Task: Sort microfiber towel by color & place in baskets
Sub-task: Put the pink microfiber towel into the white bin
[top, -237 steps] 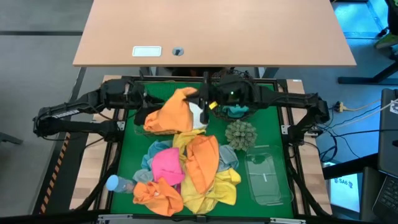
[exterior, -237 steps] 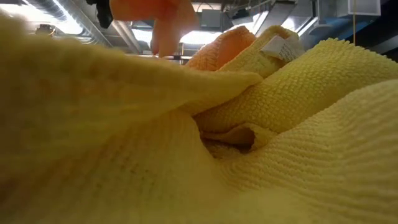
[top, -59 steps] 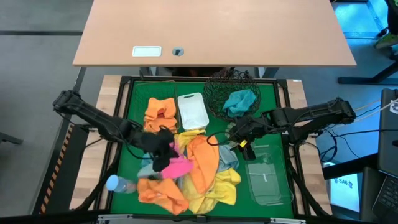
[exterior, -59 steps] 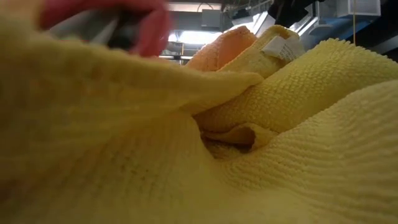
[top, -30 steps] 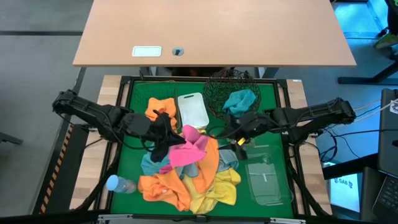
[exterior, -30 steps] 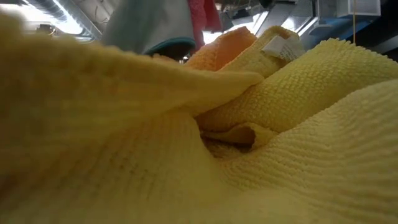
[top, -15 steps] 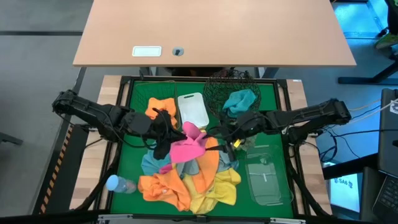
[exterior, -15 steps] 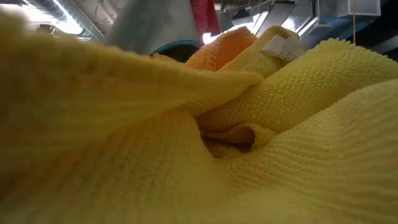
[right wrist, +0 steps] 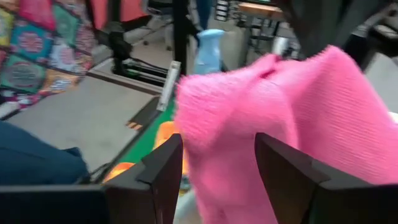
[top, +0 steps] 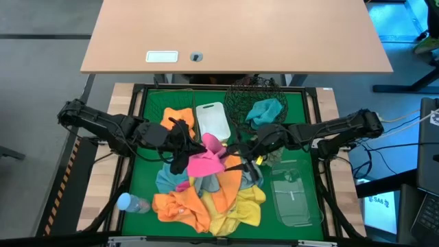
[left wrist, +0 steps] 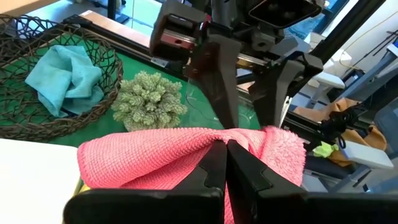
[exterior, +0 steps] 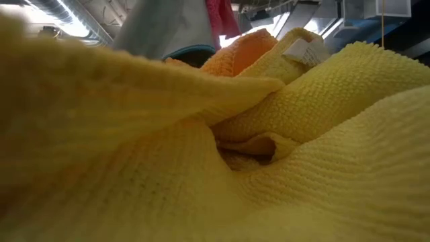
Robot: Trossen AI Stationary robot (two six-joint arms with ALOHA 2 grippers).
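Observation:
A pink towel (top: 204, 162) hangs over the mixed pile of orange, yellow and light-blue towels (top: 206, 202) in the middle of the green mat. My left gripper (top: 184, 149) is shut on it from the table's left. My right gripper (top: 241, 154) reaches in from the right, open. Its two fingers (right wrist: 160, 177) stand on either side of the pink towel's right-hand edge (left wrist: 277, 140). The round black wire-mesh basket (top: 241, 101) holds a teal towel (top: 265, 110). The white tub (top: 212, 122) and the clear tray (top: 296, 197) are also in view. My left gripper pinches a raised fold along the pink towel's top (left wrist: 211, 142) between its two shut fingers, coming roughly level from the table's left. The cloth drapes slack to both sides of the fingers, held up above the pile. Whether my right gripper's fingers touch the towel, I cannot tell.
An orange towel (top: 176, 118) lies at the back left beside the white tub. The spiky ball plant (left wrist: 149, 102) sits near the round basket, under my right arm. A clear bottle with a blue cap (top: 130, 203) lies at the front left. Yellow towels (exterior: 302, 134) fill the low view.
My right gripper has moved toward the table's front, up to the pink towel, and has tipped more level, so that its open fingers now stand astride the towel's edge. The pink towel stays held up over the pile.

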